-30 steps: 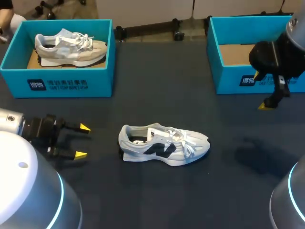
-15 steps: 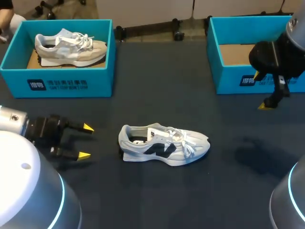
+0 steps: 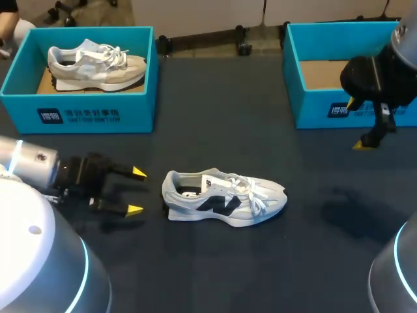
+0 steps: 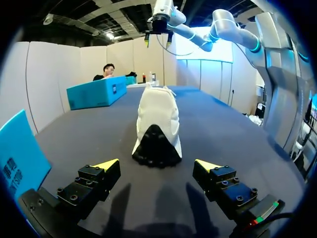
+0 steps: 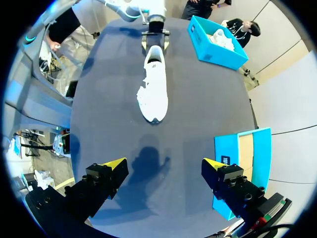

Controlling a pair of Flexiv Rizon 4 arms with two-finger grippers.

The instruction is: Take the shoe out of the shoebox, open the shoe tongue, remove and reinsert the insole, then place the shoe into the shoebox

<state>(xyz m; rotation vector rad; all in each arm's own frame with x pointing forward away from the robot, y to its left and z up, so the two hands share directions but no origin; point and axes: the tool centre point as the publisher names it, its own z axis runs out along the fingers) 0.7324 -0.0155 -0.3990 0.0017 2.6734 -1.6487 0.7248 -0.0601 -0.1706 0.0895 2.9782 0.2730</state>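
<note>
A white and light-blue shoe (image 3: 223, 198) with a dark side mark lies on its sole in the middle of the dark table, toe to the right. My left gripper (image 3: 135, 191) is open just left of the heel, fingers pointing at it. In the left wrist view the shoe's black heel (image 4: 155, 145) lies straight ahead of the open gripper (image 4: 156, 165), not touching. My right gripper (image 3: 362, 130) hangs high at the right, in front of the empty blue shoebox (image 3: 313, 107). In the right wrist view the gripper (image 5: 165, 164) is open, the shoe (image 5: 154, 90) far below it and the empty shoebox (image 5: 241, 158) beside one finger.
A second blue shoebox (image 3: 78, 116) at the back left holds a beige and white shoe (image 3: 94, 64); in the right wrist view this box (image 5: 217, 42) lies beyond the shoe. My left arm (image 5: 148, 15) shows behind the shoe's heel there.
My left gripper has moved to the right, closer to the shoe's heel, still open. The right arm and the shoe have not moved.
</note>
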